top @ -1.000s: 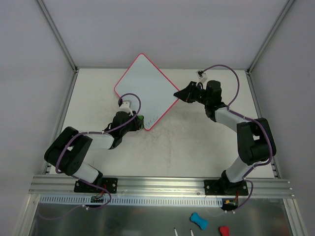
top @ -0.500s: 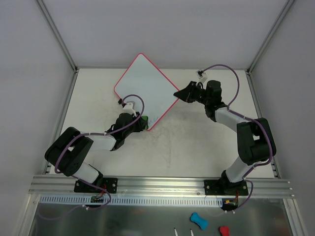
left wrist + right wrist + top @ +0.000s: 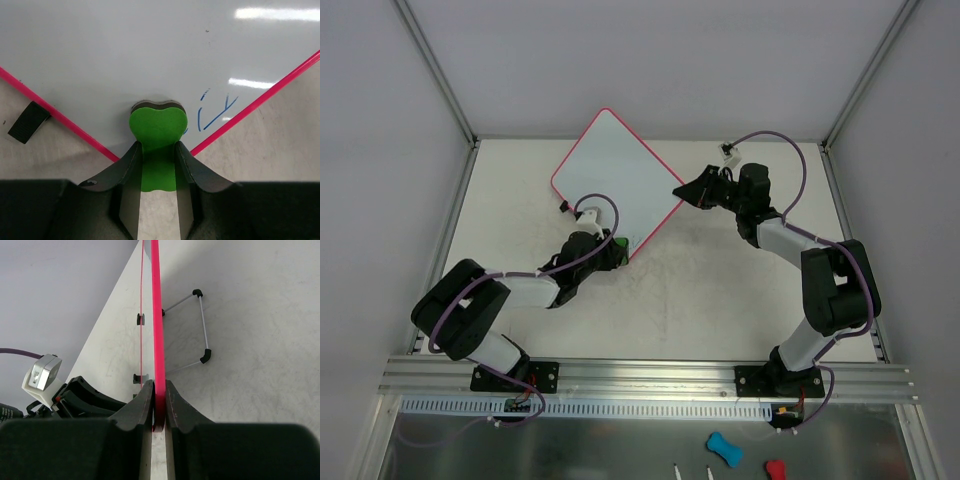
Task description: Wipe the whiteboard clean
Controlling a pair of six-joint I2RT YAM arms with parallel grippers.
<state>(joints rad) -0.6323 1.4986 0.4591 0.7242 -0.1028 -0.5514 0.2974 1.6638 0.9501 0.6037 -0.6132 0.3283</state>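
Blue scribble [image 3: 216, 118] on whiteboard [image 3: 125, 50] beside green eraser [image 3: 157, 126]; unreadable.

1. The whiteboard [image 3: 615, 180] sits on the table [image 3: 720, 290], left of centre and towards the far side, turned corner-on to me.
2. My left gripper [image 3: 610, 248] is at the board's near corner, with the eraser [image 3: 158, 125] pinched between its fingers.
3. The eraser's front end rests on the board, just inside that corner.
4. Pen marks [image 3: 212, 112] lie just right of the eraser, along the near-right rim.
5. A clip [image 3: 29, 122] lies left of the corner, outside the near-left rim.
6. My right gripper [image 3: 688, 190] is at the board's right corner, with the rim clamped between its fingers.
7. A wire stand [image 3: 197, 330] lies on the opposite side of the rim from my left arm.
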